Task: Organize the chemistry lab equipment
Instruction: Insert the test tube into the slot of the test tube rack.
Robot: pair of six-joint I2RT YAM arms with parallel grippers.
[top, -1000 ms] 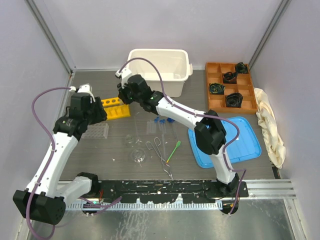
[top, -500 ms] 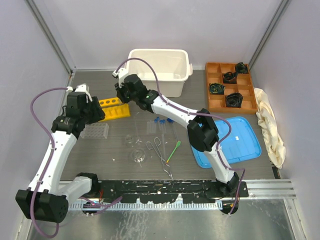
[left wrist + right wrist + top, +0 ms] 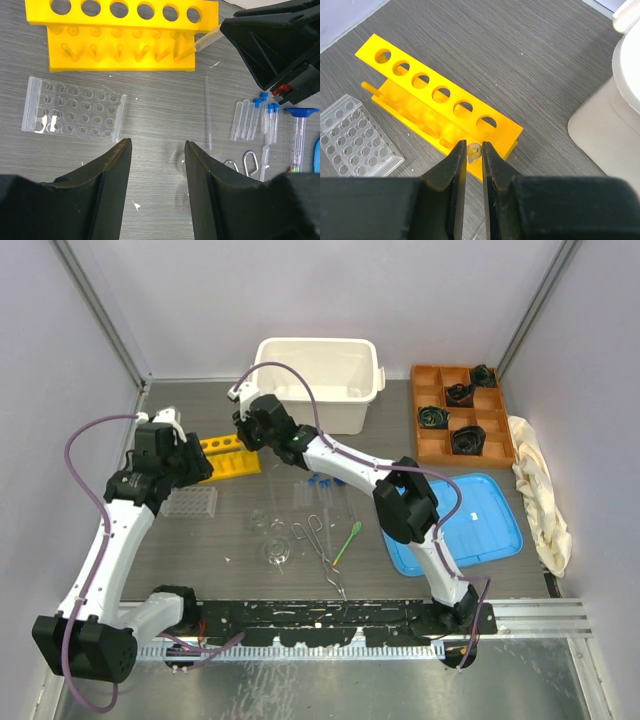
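Yellow rack [image 3: 120,55] near clear plastic rack [image 3: 72,107] — blue-capped test tubes [image 3: 254,120] lie apart.

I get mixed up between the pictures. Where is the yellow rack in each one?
Top view: the yellow rack is left of the middle of the picture.
Left wrist view: it runs along the top edge, left of middle.
Right wrist view: it slants across the middle.
Shared landmark: the clear plastic rack lies right beside it in all three.
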